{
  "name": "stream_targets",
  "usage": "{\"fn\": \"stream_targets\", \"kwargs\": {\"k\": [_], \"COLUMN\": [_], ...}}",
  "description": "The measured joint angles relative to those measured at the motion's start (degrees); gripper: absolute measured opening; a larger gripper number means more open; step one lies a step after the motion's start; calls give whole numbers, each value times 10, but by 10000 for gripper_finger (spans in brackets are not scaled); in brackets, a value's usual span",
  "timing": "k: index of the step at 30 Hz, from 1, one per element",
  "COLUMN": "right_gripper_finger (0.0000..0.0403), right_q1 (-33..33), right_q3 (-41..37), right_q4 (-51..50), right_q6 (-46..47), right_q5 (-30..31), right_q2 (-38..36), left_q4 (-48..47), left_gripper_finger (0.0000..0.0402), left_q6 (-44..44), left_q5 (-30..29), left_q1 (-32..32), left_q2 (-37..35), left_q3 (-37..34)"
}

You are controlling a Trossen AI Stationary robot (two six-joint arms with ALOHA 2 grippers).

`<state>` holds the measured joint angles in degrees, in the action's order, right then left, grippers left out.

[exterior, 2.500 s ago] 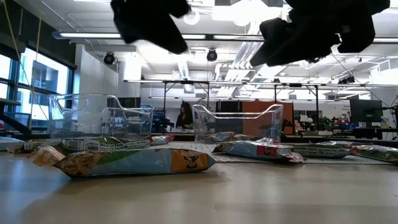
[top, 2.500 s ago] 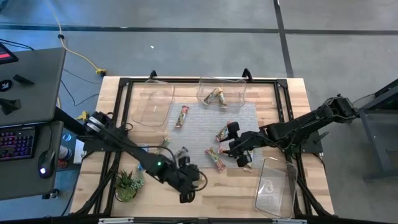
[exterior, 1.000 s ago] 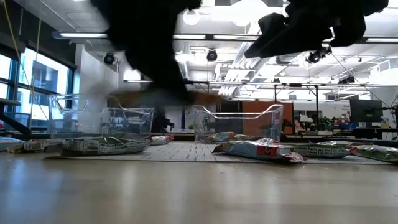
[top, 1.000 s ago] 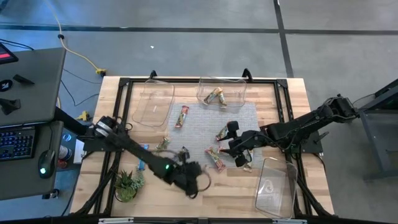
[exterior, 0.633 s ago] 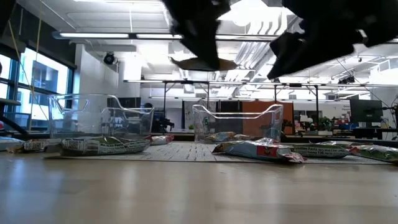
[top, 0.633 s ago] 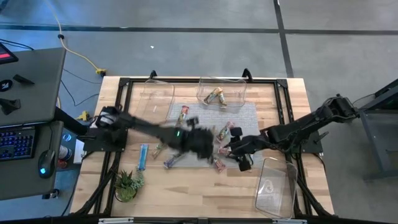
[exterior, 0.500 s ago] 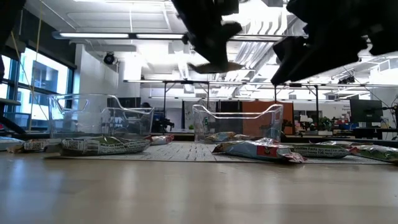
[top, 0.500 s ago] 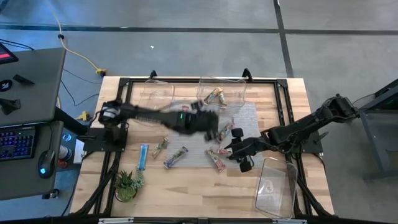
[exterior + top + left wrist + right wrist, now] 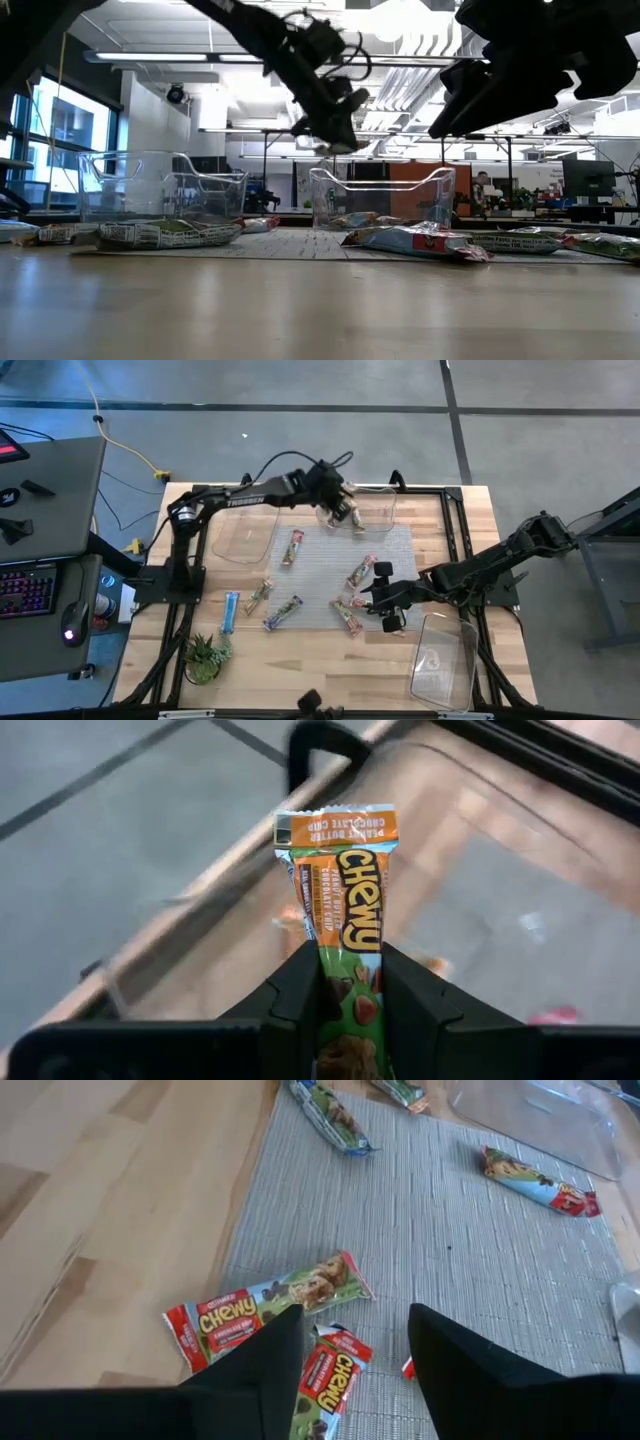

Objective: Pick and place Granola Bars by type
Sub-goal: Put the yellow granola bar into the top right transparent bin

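Observation:
My left gripper (image 9: 338,500) hangs over the far middle clear bin (image 9: 372,492), shut on a green-and-orange granola bar (image 9: 345,890). That bin holds two bars (image 9: 350,515). My right gripper (image 9: 350,1370) stands open above the grey mat (image 9: 320,575), its fingers either side of a red bar (image 9: 328,1380) lying flat below; a second red bar (image 9: 265,1312) lies beside it. More bars lie flat on the mat and table: red (image 9: 293,546), green-tan (image 9: 260,596) and blue (image 9: 231,610). My left gripper pinches the bar between its two fingers across its width, on the green part (image 9: 352,982) behind the orange label. The bar runs along the fingers, and its orange crimped end (image 9: 336,824) sticks out past the fingertips. It is lifted clear, above the bin.
A clear bin (image 9: 245,528) stands at the far left of the table and another (image 9: 445,655) at the near right edge. A small potted plant (image 9: 203,657) sits at the near left corner. Black frame rails run along the table's sides.
My left gripper has swung from the table's near edge, up and across the mat to the far edge, carrying the green-and-orange bar lifted clear to above the far middle bin. My right gripper has stayed over the red bars.

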<state>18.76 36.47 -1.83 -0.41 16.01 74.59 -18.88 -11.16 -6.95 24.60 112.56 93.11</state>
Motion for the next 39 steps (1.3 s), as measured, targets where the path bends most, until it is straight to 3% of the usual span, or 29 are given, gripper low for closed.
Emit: {"fn": "stream_targets", "kwargs": {"k": [5, 15, 28, 34, 39], "right_gripper_finger": [166, 165, 162, 167, 164], "right_q1": [0, 0, 0, 0, 0], "right_q3": [0, 0, 1, 1, 1], "right_q4": [0, 4, 4, 4, 4], "right_q6": [0, 0, 0, 0, 0], "right_q5": [0, 0, -1, -1, -1], "right_q2": [0, 0, 0, 0, 0], "left_q4": [20, 52, 53, 14, -130], "left_gripper_finger": [81, 87, 184, 193, 193], "left_q6": [-1, 23, 19, 19, 27], "left_q5": [54, 51, 49, 84, 95], "left_q1": [14, 13, 9, 9, 2], "left_q2": [29, 62, 58, 58, 56], "left_q3": [1, 0, 1, 72, 196]}}
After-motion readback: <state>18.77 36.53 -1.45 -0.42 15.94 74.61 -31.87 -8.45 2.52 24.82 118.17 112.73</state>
